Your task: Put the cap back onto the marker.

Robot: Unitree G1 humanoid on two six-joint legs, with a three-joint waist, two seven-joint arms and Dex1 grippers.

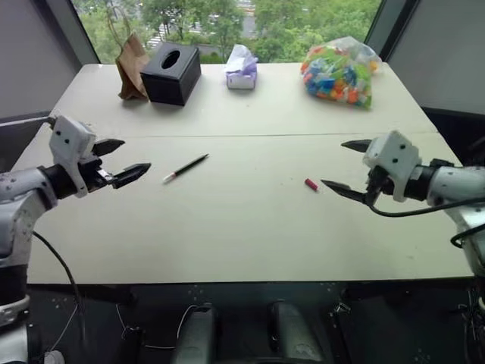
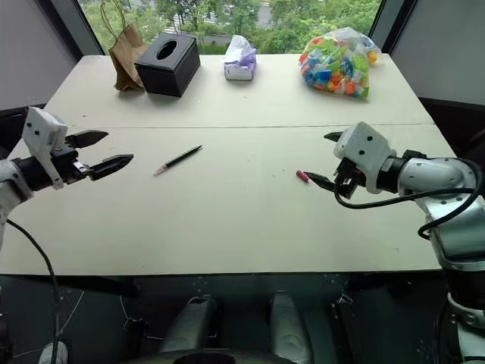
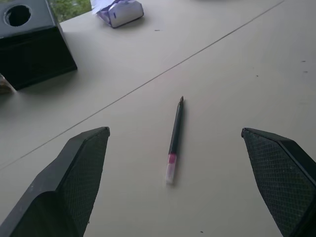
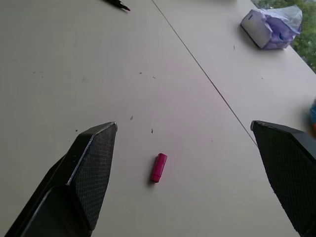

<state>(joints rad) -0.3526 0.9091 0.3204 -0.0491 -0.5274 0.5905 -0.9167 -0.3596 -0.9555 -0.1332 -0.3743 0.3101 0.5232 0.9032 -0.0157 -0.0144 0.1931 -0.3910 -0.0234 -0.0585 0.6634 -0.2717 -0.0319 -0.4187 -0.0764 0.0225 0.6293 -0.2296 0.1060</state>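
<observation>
Here the cap (image 1: pixel 311 184) lies loose on the table (image 1: pixel 250 227), just left of your wide-open right gripper (image 1: pixel 347 167); the marker (image 1: pixel 185 168) lies diagonally, pale tip nearest your equally spread left gripper (image 1: pixel 121 161).

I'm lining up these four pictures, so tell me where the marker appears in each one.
Left eye view: the marker lies left of centre on the table.
Right eye view: left of centre.
Left wrist view: centre, between the open jaws.
Right wrist view: one end at the top edge.
Shared landmark: the table seam.
</observation>
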